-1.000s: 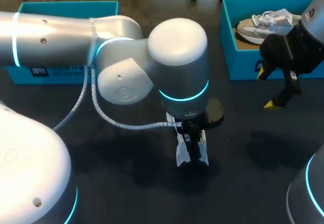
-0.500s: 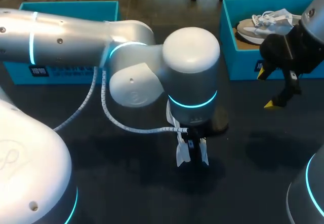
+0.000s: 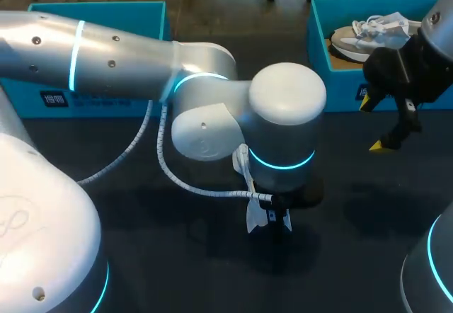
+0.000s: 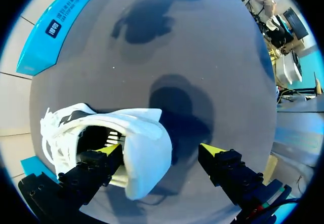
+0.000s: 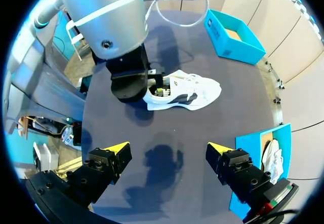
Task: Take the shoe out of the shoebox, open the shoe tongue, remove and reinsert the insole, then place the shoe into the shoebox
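Observation:
A white shoe (image 5: 185, 92) stands upright on the dark table (image 3: 177, 256), outside both boxes. In the head view only a bit of this shoe (image 3: 253, 217) shows under my left wrist. My left gripper (image 4: 161, 150) stands open at the shoe's heel (image 4: 147, 158): one fingertip (image 4: 109, 149) is inside the shoe's opening, the other is outside, clear of it. My right gripper (image 3: 374, 124) hangs open and empty in front of the teal shoebox (image 3: 318, 58) at the back right. That box holds a second pale shoe (image 3: 368, 33).
Another teal box (image 3: 92, 15) stands at the back left, partly behind my left arm (image 3: 212, 115). In the right wrist view that box (image 5: 235, 36) lies beyond the shoe, and the shoebox with the second shoe (image 5: 268, 158) is close beside my right gripper (image 5: 169, 150).
My left arm's elbow and wrist have swung rightward and toward the table's front, staying over the shoe. The shoe and my right arm have not moved.

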Controlling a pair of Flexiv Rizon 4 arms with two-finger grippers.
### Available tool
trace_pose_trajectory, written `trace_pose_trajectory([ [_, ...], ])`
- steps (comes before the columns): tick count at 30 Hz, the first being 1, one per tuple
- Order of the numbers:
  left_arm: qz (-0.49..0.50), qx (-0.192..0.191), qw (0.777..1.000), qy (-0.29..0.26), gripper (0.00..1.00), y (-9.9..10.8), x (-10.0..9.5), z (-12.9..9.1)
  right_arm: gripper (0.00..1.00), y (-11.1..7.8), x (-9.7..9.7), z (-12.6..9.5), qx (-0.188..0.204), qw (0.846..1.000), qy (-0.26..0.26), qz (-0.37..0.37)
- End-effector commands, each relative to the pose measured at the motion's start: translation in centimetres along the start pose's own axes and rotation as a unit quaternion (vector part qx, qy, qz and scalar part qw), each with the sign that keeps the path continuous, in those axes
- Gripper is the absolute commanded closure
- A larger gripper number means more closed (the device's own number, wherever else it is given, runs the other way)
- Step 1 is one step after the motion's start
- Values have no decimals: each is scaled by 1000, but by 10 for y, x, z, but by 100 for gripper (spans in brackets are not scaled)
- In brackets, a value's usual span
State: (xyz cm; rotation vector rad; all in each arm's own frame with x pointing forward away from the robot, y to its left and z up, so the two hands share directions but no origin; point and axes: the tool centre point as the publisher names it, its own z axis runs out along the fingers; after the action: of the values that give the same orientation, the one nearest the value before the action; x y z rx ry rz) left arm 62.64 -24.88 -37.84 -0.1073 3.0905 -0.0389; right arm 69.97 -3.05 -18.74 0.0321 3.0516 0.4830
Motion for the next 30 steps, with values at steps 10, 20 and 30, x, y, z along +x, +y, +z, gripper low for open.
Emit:
trace_pose_trajectory([
  [10,-4,-17,1000,4,100,0,4,11,0,1,-2,2,2,1000,1,1],
  [20,-8,-26,999,36,100,8,5,12,0,1,-2,2,2,1000,1,1],
  [30,8,-16,997,75,100,20,-3,-42,0,1,-2,2,2,1000,1,1],
])
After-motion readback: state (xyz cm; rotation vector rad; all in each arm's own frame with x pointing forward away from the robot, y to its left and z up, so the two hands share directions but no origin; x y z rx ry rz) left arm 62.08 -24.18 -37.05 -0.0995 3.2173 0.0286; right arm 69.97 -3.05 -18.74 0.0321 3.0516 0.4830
